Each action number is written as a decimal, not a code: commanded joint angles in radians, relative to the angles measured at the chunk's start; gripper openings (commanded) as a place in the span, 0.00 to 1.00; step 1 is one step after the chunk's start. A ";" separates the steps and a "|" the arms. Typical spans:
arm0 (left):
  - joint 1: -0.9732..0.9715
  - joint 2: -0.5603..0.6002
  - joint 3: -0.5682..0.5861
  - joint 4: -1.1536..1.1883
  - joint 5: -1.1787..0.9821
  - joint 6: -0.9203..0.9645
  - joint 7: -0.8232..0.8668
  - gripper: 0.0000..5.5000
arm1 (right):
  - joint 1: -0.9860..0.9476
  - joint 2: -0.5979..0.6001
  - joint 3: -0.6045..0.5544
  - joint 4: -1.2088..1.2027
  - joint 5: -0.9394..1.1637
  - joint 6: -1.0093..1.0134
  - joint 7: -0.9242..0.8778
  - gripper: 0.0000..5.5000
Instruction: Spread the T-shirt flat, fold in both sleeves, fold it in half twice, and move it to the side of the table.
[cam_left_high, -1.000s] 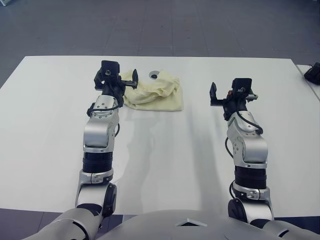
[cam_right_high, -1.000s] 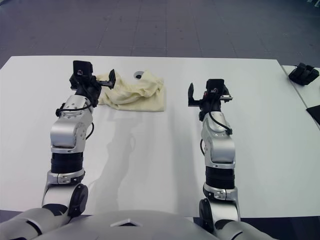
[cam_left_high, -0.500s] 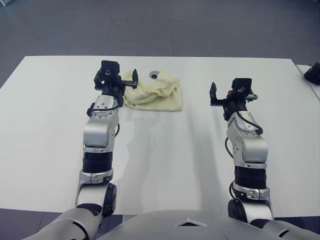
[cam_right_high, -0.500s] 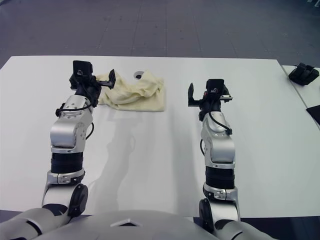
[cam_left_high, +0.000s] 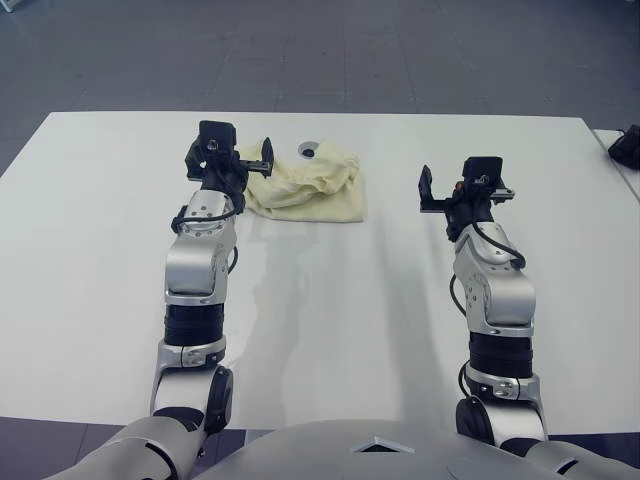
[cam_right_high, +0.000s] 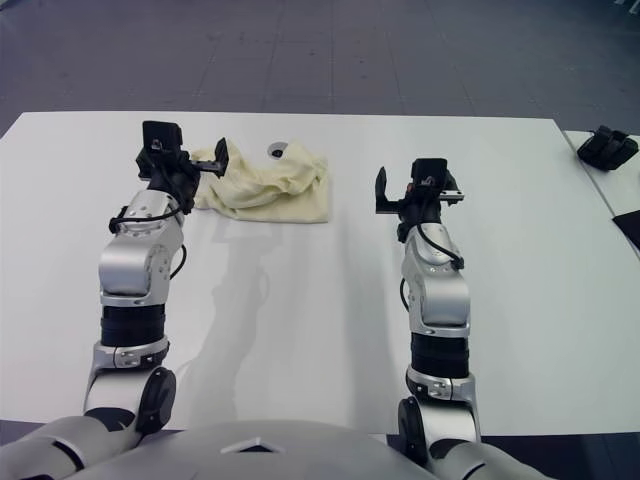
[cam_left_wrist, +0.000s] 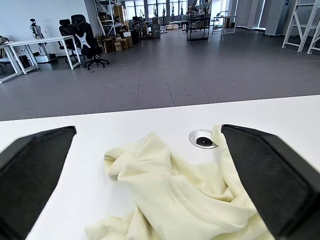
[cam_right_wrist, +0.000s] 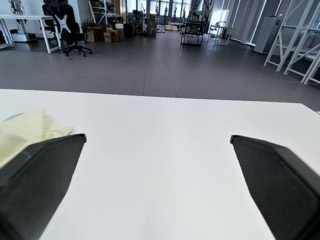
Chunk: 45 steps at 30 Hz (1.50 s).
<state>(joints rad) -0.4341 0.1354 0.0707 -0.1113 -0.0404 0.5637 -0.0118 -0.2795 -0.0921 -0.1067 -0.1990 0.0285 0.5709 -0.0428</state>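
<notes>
the t-shirt (cam_left_high: 305, 190) lies crumpled in a heap at the far middle of the table (cam_left_high: 330, 320), touching the cable port (cam_left_high: 307, 150) — not yet spread, so the task looks barely begun. the left gripper (cam_left_high: 232, 160) hovers at the heap's left edge, jaws wide apart and empty, not yet lined up to take a fold. the right gripper (cam_left_high: 465, 195) waits well apart, likewise spread and empty. since half a second ago the left wrist has edged slightly leftward; shirt and right arm are unchanged.
</notes>
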 joint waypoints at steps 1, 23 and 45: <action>-0.038 0.033 -0.013 0.103 0.020 -0.036 -0.026 0.98 | -0.006 0.008 0.000 -0.003 0.003 0.007 -0.005 0.97; -0.030 0.239 -0.389 0.423 0.129 -0.343 -0.808 0.98 | 0.040 -0.064 -0.027 -0.021 0.008 0.000 0.053 0.97; 0.041 0.295 -0.001 -0.113 -0.209 0.229 -0.628 0.98 | 0.220 -0.602 0.509 -0.251 -0.234 -0.203 0.679 0.97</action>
<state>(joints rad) -0.3928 0.4150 0.0707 -0.2287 -0.2383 0.7870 -0.6454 -0.0368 -0.7126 0.3779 -0.4808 -0.1736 0.3963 0.6461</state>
